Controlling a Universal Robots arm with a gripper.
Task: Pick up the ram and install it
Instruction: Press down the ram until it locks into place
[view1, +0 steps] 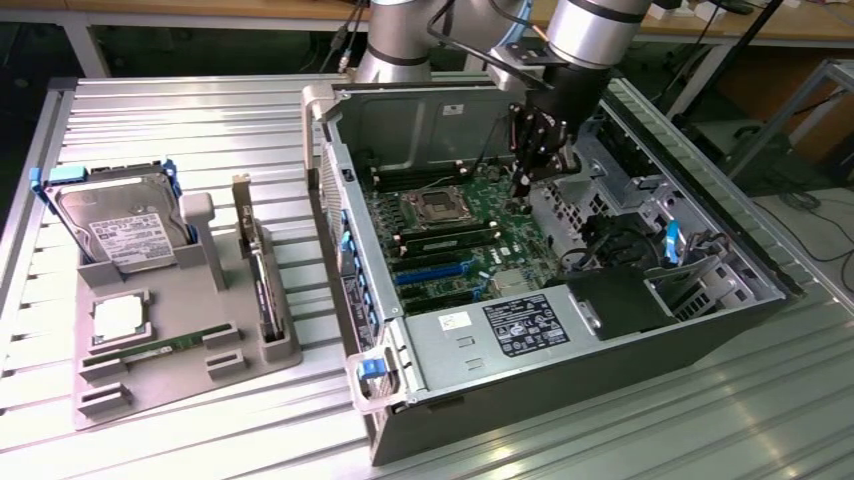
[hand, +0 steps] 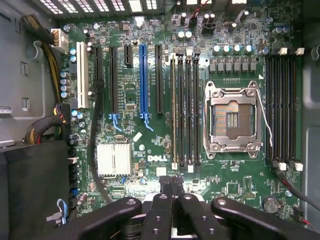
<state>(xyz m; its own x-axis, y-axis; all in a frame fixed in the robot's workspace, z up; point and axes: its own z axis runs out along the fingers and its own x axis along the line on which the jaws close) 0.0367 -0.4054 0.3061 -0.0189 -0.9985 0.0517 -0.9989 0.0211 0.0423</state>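
A ram stick (view1: 147, 352), thin and green, stands on its long edge in the grey holder tray (view1: 200, 385) on the exterior view's left. My gripper (view1: 525, 183) hangs inside the open computer case (view1: 534, 330), above the motherboard (view1: 461, 240) near the CPU socket (view1: 437, 205). In the wrist view the black fingers (hand: 165, 192) of my gripper (hand: 172, 181) are pressed together, with nothing visible between them. They sit just past the end of the bank of memory slots (hand: 185, 110) beside the empty socket (hand: 232, 120). The outermost slot of that bank (hand: 173, 110) looks lighter, as if a thin stick sits edge-on in it.
The tray also carries a silver hard drive (view1: 120, 225), a small square CPU chip (view1: 118, 318) and a dark card standing on edge (view1: 263, 285). Case walls, drive bays (view1: 681, 270) and cables (view1: 607, 240) crowd the gripper. A second bank of slots (hand: 282, 107) lies beyond the socket.
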